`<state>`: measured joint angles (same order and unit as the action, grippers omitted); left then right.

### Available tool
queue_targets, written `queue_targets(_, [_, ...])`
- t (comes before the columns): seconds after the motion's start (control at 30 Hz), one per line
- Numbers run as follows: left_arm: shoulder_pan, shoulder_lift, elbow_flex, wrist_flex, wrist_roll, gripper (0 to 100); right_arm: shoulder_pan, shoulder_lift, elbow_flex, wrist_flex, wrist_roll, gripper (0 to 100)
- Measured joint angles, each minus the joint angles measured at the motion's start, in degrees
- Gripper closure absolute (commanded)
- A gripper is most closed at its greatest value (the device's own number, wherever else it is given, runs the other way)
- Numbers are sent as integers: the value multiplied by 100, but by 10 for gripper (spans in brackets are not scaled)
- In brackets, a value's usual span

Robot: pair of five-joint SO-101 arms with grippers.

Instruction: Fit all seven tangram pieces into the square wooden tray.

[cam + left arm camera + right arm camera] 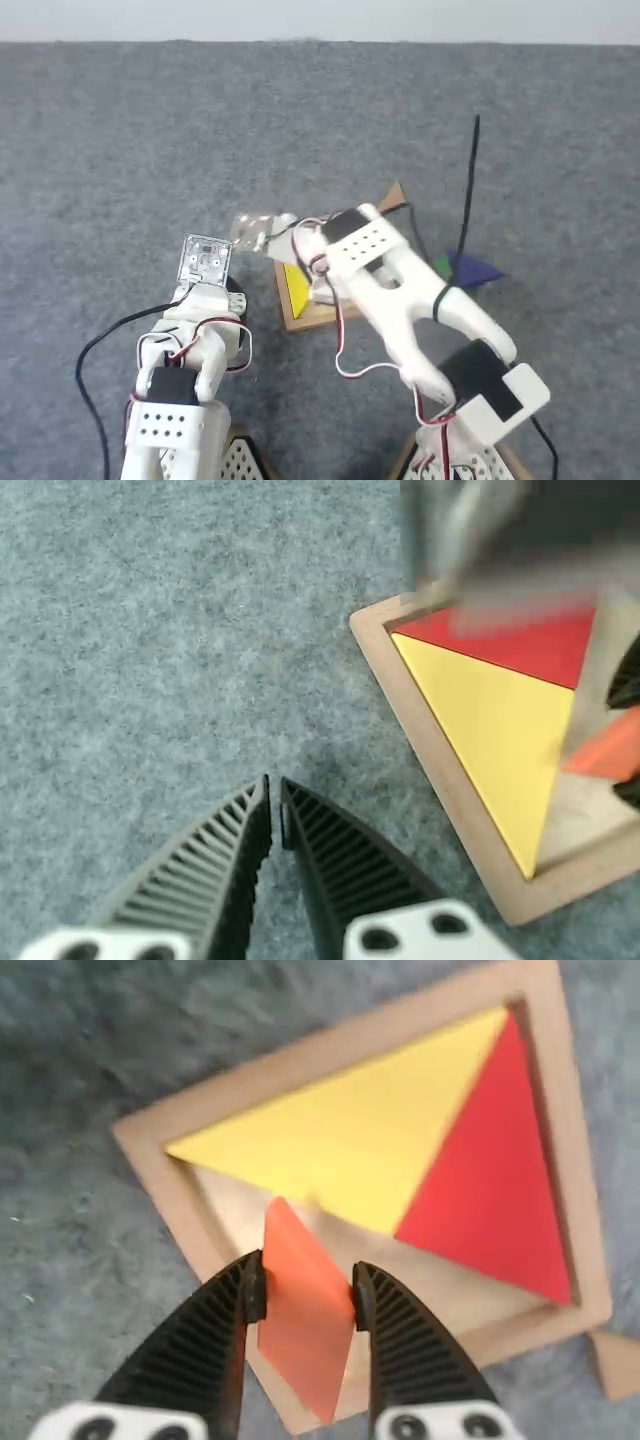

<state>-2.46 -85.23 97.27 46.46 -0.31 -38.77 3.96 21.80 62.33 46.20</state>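
Two smooth triangles, yellow [350, 1150] and red [490, 1190], lie edge to edge in the wooden tray [150, 1140], just ahead of the right end effector [305, 1285]. Its ribbed fingers [215, 1340] pinch an orange parallelogram [305, 1335] over bare tray floor, long axis along them. The left end effector [275, 795], closed and empty, hovers over the fuzzy grey table [150, 630] beside the tray.

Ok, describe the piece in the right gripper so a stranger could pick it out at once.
Find the square wooden tray on the grey carpet, with a large yellow triangle and a large red triangle lying inside. Over its bare part, the right gripper clamps a small orange parallelogram. It alone is orange, four-sided and held rather than lying flat.
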Motion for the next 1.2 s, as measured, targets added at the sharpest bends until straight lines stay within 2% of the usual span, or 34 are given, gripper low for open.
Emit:
queue_targets(0.23, [0,0,0,0,0,985,-123,431,-167,-26,62,976])
queue_targets(0.37, [0,0,0,0,0,985,-176,659,-299,35,369,968])
queue_targets(0.6, [0,0,0,0,0,985,-413,659,-352,255,545,790])
queue_targets(0.8, [0,0,0,0,0,985,-413,659,-352,290,404,720])
queue_targets(1.03, [0,0,0,0,0,985,-387,659,-431,290,273,721])
queue_targets(1.2, [0,0,0,0,0,985,176,369,-580,290,-246,753])
